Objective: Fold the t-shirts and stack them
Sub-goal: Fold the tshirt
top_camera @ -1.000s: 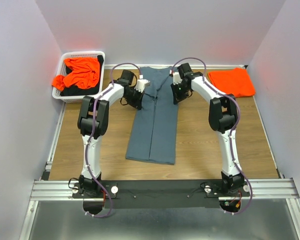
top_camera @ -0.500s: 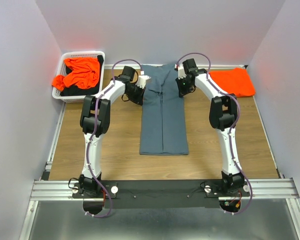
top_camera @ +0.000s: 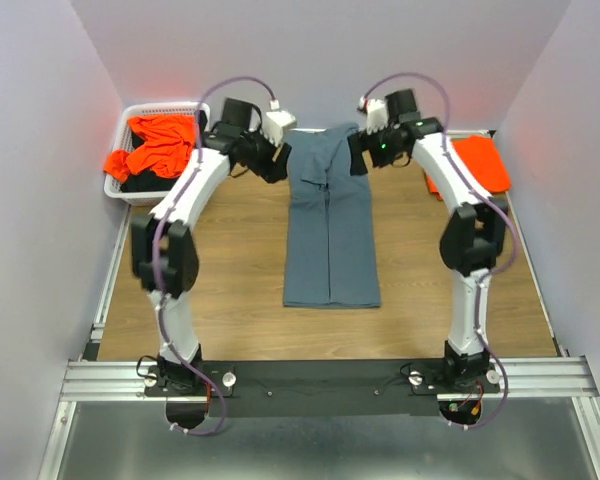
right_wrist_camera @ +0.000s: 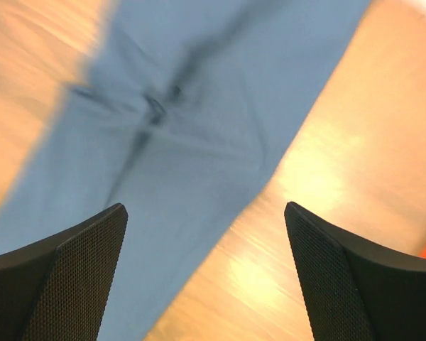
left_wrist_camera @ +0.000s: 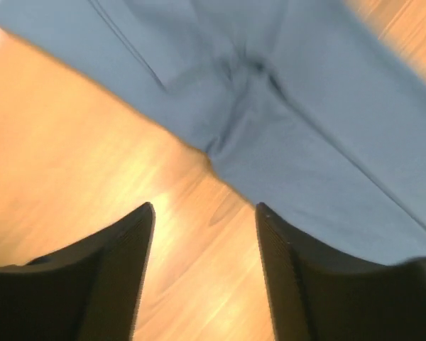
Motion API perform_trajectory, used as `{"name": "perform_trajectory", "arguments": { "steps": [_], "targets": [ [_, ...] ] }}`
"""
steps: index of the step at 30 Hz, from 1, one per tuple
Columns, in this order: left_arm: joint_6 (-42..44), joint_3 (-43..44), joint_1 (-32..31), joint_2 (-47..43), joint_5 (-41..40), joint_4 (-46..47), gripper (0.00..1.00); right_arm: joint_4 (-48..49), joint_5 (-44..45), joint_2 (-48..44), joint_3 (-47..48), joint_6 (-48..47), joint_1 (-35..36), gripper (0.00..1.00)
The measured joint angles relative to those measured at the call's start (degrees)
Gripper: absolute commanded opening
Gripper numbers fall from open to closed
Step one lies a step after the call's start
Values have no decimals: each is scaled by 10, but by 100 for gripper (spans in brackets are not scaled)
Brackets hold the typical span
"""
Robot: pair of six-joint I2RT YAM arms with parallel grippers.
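A slate blue-grey t-shirt (top_camera: 330, 230) lies flat on the wooden table, folded lengthwise into a narrow strip. My left gripper (top_camera: 268, 162) hovers open just off its upper left edge; in the left wrist view the left gripper (left_wrist_camera: 204, 209) has only bare wood between its fingers, the blue-grey t-shirt (left_wrist_camera: 312, 121) lying beyond. My right gripper (top_camera: 359, 157) hangs open over the strip's upper right edge; in the right wrist view the right gripper (right_wrist_camera: 204, 209) holds nothing above the t-shirt (right_wrist_camera: 177, 121). A folded orange t-shirt (top_camera: 485, 162) lies at the back right.
A white slotted basket (top_camera: 170, 108) stands at the back left with a crumpled orange t-shirt (top_camera: 160, 145) spilling over its rim. White walls close in the back and sides. The metal rail (top_camera: 320, 378) with the arm bases runs along the near edge.
Both grippers have opened, let go of the blue-grey t-shirt's top end and risen. The t-shirt, swung straight half a second ago, now lies still.
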Motion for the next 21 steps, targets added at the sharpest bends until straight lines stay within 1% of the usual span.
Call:
{"name": "perform_trajectory", "arguments": {
  "steps": [1,3,4,6,7,9,10,12,14,16,17,18,19,20,21],
  "targets": [
    [7,-9,2,-37,0,9,96,0,-8,-32,-1,-6,0,100],
    [15,-44,5,-141,-2,45,96,4,-23,-112,-2,-25,0,100],
    [19,-64,7,-197,-3,68,96,7,-28,-134,-2,-32,0,100],
    [25,-94,10,-289,-5,119,96,17,-36,-207,-2,-45,0,100],
    [27,-108,11,-321,-5,142,98,23,-38,-227,-2,-48,0,100],
    [43,-150,11,-399,-3,213,98,28,-50,-265,-3,-65,0,100],
    [52,-160,10,-418,0,227,98,32,-56,-276,-10,-75,0,100],
    [93,-172,8,-437,18,224,98,27,-80,-293,-42,-107,0,100],
    [142,-185,7,-433,49,200,98,18,-97,-309,-106,-145,3,100],
    [196,-229,1,-428,72,164,98,9,-101,-332,-204,-179,15,100],
    [223,-262,-6,-425,78,138,98,2,-101,-338,-235,-191,21,100],
    [247,-304,-19,-425,79,126,98,5,-100,-353,-302,-209,36,100],
    [287,-367,-40,-429,77,104,97,-5,-98,-367,-366,-227,55,98],
    [304,-402,-56,-432,78,88,97,-10,-98,-375,-398,-235,68,97],
    [327,-459,-89,-438,74,76,96,-19,-96,-387,-445,-247,90,95]
  ]
}}
